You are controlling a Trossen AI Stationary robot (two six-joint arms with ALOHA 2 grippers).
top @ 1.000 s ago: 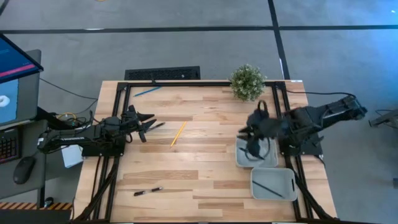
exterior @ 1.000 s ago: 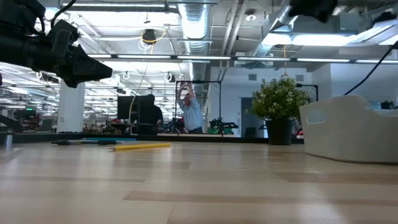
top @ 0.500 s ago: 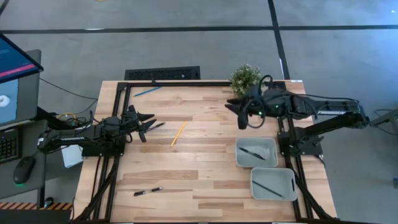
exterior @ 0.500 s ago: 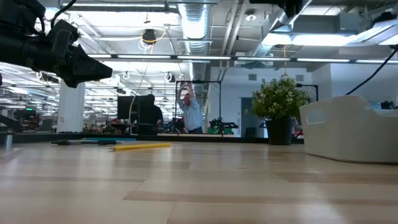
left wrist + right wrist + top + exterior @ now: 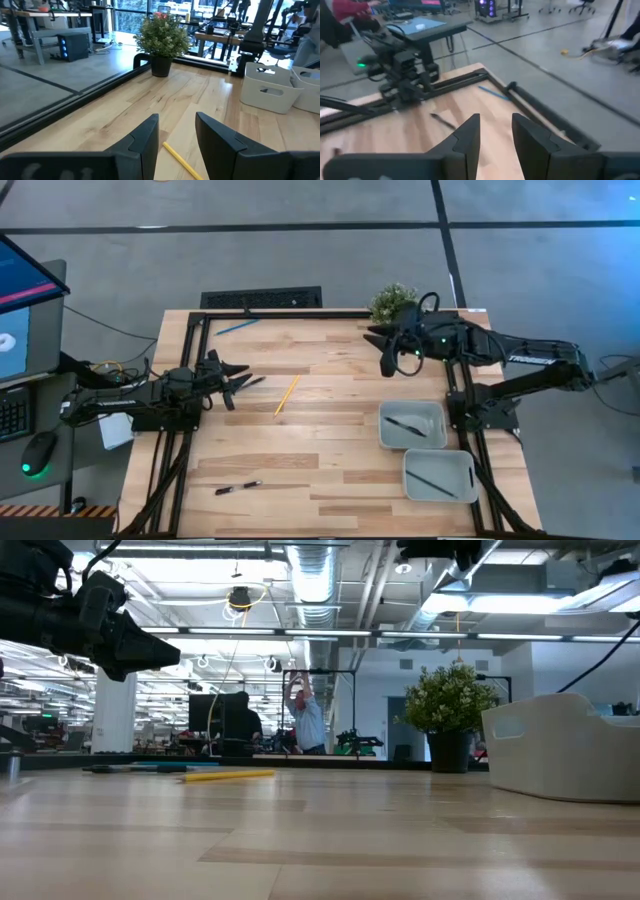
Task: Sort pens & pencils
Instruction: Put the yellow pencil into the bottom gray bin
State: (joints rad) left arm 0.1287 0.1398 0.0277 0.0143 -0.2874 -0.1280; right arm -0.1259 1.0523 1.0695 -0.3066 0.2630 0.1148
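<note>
A yellow pencil (image 5: pixel 287 394) lies flat mid-table, also seen as the yellow pencil (image 5: pixel 182 162) just beyond my left fingers. A blue pencil (image 5: pixel 237 327) lies by the far-left frame rail and appears as the blue pencil (image 5: pixel 492 93). One black pen (image 5: pixel 250 383) lies beside my left gripper (image 5: pixel 235 377), which is open and raised. Another pen (image 5: pixel 237 488) lies near the front edge. Each grey tray holds a pen (image 5: pixel 405 425), (image 5: pixel 432 479). My right gripper (image 5: pixel 385 350) hovers open next to the plant, facing left.
A potted plant (image 5: pixel 395 302) stands at the far edge, right beside my right gripper. Two grey trays (image 5: pixel 438 410), (image 5: pixel 468 465) sit at the right side. A black frame (image 5: pixel 300 314) rims the table. Bare wood lies between the yellow pencil and the trays.
My right gripper has risen from over the farther tray, swung toward the far edge and come to hover by the plant, now pointing toward the table's left. The pen in that tray has come into sight. My left arm has kept still.
</note>
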